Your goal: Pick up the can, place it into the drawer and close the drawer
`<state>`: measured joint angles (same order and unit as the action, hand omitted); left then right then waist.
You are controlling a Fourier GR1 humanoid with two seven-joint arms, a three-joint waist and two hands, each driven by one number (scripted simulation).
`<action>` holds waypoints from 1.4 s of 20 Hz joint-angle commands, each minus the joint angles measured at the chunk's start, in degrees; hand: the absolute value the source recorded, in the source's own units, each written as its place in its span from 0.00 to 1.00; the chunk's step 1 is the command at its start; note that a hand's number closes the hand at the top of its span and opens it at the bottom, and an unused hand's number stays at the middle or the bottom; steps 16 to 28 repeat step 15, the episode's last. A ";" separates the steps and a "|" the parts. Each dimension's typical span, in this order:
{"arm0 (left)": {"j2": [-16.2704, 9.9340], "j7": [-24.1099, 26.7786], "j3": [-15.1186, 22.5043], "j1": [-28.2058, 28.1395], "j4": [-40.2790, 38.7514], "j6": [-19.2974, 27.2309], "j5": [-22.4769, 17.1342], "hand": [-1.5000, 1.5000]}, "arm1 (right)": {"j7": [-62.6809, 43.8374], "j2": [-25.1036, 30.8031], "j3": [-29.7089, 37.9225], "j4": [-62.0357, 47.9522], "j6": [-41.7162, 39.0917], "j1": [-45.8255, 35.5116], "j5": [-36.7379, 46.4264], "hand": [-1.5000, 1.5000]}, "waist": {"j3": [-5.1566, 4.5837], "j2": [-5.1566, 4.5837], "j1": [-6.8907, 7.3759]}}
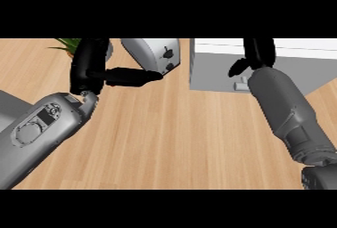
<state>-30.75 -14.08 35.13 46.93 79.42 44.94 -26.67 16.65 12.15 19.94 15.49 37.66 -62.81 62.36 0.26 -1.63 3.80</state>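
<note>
A pale wooden plank counter top (171, 133) is seen across the whole view. At the top, just left of centre, a shiny silver toaster (154, 53) is set, with green plant leaves (66, 43) just left of it.

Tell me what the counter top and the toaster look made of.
Counter top: wood or wood-look laminate, matt, going by the light brown plank grain. Toaster: seemingly brushed metal, grey with a soft sheen, and dark knobs on its side, possibly plastic.

A light wooden counter (171, 133) carries a silver toaster (158, 52) and a green plant (66, 43).
</note>
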 commanded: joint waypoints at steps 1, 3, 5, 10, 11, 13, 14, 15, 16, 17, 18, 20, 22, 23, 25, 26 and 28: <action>-0.43 0.74 -1.05 -0.83 -0.91 -0.83 -0.04 0.00 | 1.75 -4.97 6.51 2.43 -0.26 -5.54 -8.32 0.00 | 0.00 -0.25 1.43; -0.57 1.96 -0.14 -4.16 2.33 -0.19 0.55 0.00 | 6.68 -3.68 9.31 2.56 -2.01 -3.15 -11.70 0.00 | 0.01 0.19 1.55; -1.87 1.08 -2.20 -3.42 1.03 -1.86 -0.60 0.00 | 7.08 -5.82 10.42 2.74 -3.35 -4.78 -13.27 0.00 | -0.08 0.44 0.39; -0.95 1.25 -2.08 -4.86 1.90 -0.76 0.13 0.00 | 10.28 -7.19 17.70 3.53 -8.09 -5.61 -21.90 0.00 | -0.05 0.69 -0.35; -2.36 1.76 -3.58 -6.43 1.97 -1.76 -0.56 0.00 | 11.70 -5.94 17.82 3.64 -10.68 -5.53 -22.45 0.00 | -0.14 0.95 -0.91; -1.17 2.34 -2.19 -7.06 2.74 -0.40 1.50 0.00 | 10.93 -5.64 18.50 3.18 -11.55 -6.60 -23.33 0.00 | -0.16 1.07 -1.22; -1.66 1.89 -2.82 -8.19 4.20 -2.07 0.24 0.00 | 11.71 -5.32 18.75 2.59 -11.26 -6.29 -23.52 0.00 | -0.18 0.84 -0.66; -3.02 1.57 -4.00 -6.58 2.67 -3.12 0.70 0.00 | 9.78 -5.91 18.19 1.52 -10.95 -7.75 -22.87 0.00 | -0.19 0.71 -0.74; -3.02 1.57 -4.00 -6.58 2.67 -3.12 0.70 0.00 | 9.78 -5.91 18.19 1.52 -10.95 -7.75 -22.87 0.00 | -0.19 0.71 -0.74; -3.02 1.57 -4.00 -6.58 2.67 -3.12 0.70 0.00 | 9.78 -5.91 18.19 1.52 -10.95 -7.75 -22.87 0.00 | -0.19 0.71 -0.74; -3.02 1.57 -4.00 -6.58 2.67 -3.12 0.70 0.00 | 9.78 -5.91 18.19 1.52 -10.95 -7.75 -22.87 0.00 | -0.19 0.71 -0.74; -3.02 1.57 -4.00 -6.58 2.67 -3.12 0.70 0.00 | 9.78 -5.91 18.19 1.52 -10.95 -7.75 -22.87 0.00 | -0.19 0.71 -0.74; -3.02 1.57 -4.00 -6.58 2.67 -3.12 0.70 0.00 | 9.78 -5.91 18.19 1.52 -10.95 -7.75 -22.87 0.00 | -0.19 0.71 -0.74; -3.02 1.57 -4.00 -6.58 2.67 -3.12 0.70 0.00 | 9.78 -5.91 18.19 1.52 -10.95 -7.75 -22.87 0.00 | -0.19 0.71 -0.74; -3.02 1.57 -4.00 -6.58 2.67 -3.12 0.70 0.00 | 9.78 -5.91 18.19 1.52 -10.95 -7.75 -22.87 0.00 | -0.19 0.71 -0.74; -3.02 1.57 -4.00 -6.58 2.67 -3.12 0.70 0.00 | 9.78 -5.91 18.19 1.52 -10.95 -7.75 -22.87 0.00 | -0.19 0.71 -0.74; -3.02 1.57 -4.00 -6.58 2.67 -3.12 0.70 0.00 | 9.78 -5.91 18.19 1.52 -10.95 -7.75 -22.87 0.00 | -0.19 0.71 -0.74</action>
